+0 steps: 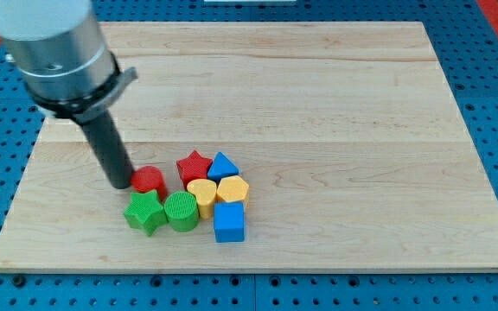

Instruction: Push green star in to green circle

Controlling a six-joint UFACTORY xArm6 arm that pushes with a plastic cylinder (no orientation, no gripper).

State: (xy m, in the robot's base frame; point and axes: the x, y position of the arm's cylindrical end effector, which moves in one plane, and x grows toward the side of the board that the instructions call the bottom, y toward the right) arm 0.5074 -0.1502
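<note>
**Green star already against the green circle**

My tip (121,185) rests on the wooden board (335,104), touching the red block (149,180) from the view's left — no jaws on this rod to tell of. Just below it, the green star (144,212) touches the green circle (181,211). Clustered rightward: red star (194,164), blue triangle (223,165), yellow heart (202,195), yellow hexagon (233,189), blue cube (229,222).

- Bright, even overhead light across the pale wooden board (318,112); no glare.
- Soft short shadows under the coloured blocks.
- Sharp focus throughout, slight blur on the grey arm housing (54,47).
</note>
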